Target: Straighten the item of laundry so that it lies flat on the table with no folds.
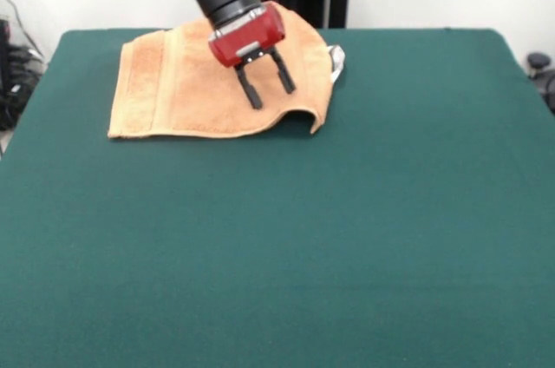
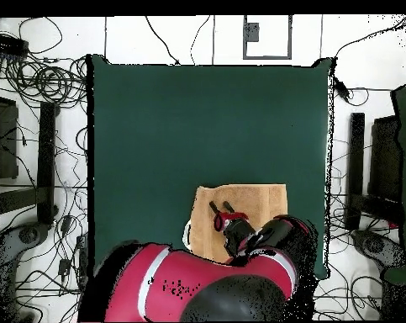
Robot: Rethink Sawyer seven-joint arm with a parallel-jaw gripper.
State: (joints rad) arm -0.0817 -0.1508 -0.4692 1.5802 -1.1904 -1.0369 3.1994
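Front view: small golden-tan terry towel point(image 1: 186, 82) lies toward the far part of the big dark green felt desk point(image 1: 277, 246), left of centre in this view. Left portion sits flat, woven border band visible along that side. Right portion is not flat: near right corner is humped up off the felt, edge curling, shadow beneath it. Small white tag point(image 1: 336, 62) pokes out at the right edge.

Red and black gripper point(image 1: 268, 86) hangs tilted over the towel's right-centre, jaws spread apart with a clear gap, nothing between them. Black tips look close to the cloth; contact cannot be confirmed.

Overhead view: towel point(image 2: 256, 202) shows close to the desk point(image 2: 206, 126) edge nearest the arm, gripper point(image 2: 222, 210) over its left half in this view, arm bulk hiding the rest.

Judgement: step in hand is positioning for a grasp or a press; flattening unfinished. Next move likely calls for lowering onto the raised corner, pinching the edge, and drawing it outward away from the flat side until the hump is gone. Risk: dragging the whole towel rather than stretching it.
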